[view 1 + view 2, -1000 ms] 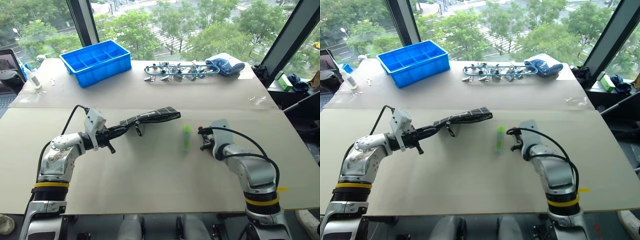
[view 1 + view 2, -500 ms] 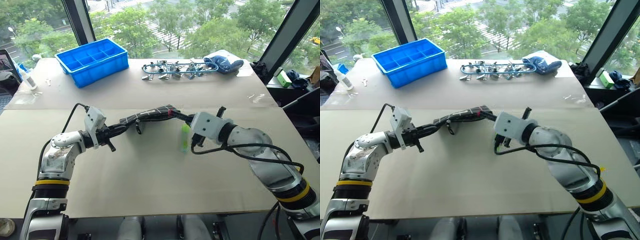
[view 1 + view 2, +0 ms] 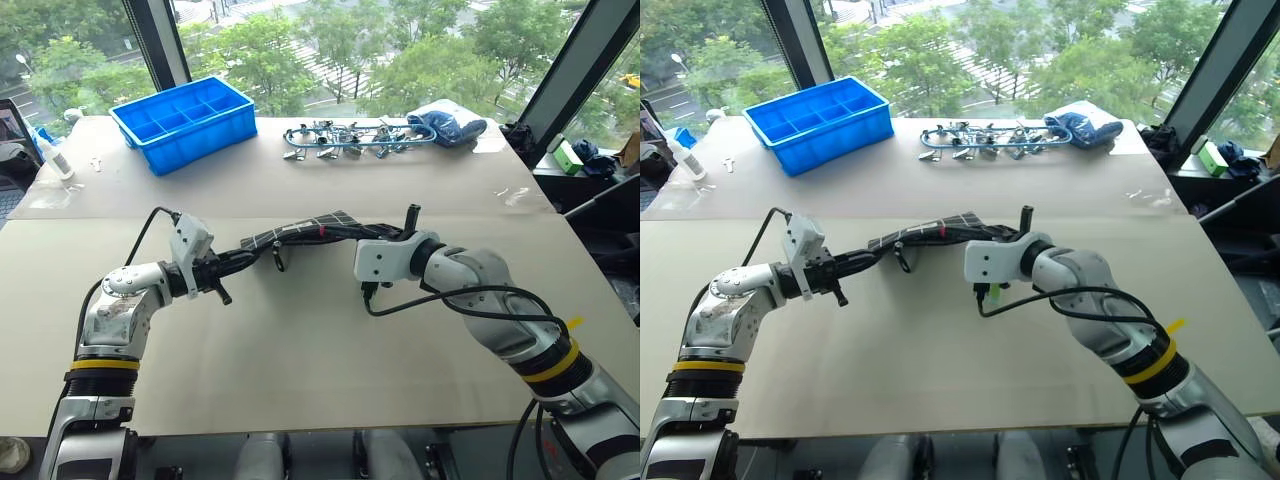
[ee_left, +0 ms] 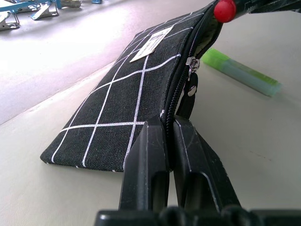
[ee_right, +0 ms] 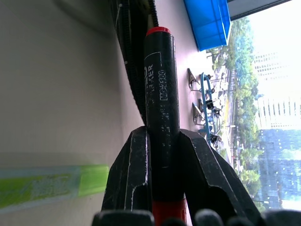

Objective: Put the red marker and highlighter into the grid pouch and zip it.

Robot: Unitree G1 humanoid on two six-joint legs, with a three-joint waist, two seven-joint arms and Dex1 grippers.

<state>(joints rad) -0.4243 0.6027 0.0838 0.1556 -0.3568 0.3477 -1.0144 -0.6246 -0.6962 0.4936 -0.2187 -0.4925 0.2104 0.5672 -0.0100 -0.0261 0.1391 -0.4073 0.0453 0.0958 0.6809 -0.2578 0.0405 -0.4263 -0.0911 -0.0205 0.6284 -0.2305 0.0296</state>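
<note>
The grid pouch [image 3: 300,233] lies lengthwise in mid-table, black with thin white lines. My left gripper [image 4: 170,126] is shut on its near end by the zipper, and the mouth gapes open further along. My right gripper [image 5: 162,136] is shut on the red marker [image 5: 160,89], a black barrel with a red end [image 4: 225,9] that sits right at the pouch's open mouth. It is not inside. The light green highlighter [image 4: 242,73] lies flat on the table beside the pouch, under my right hand [image 3: 378,258].
A blue compartment bin [image 3: 185,120] stands at the back left. A row of metal clips [image 3: 350,140] and a blue-and-white cloth [image 3: 450,128] lie at the back. A small white bottle [image 3: 62,155] stands at the far left edge.
My right arm has swung up and left from the near right to the pouch, rolling its wrist, so the marker now points at the open mouth. The left gripper and pouch have not moved.
</note>
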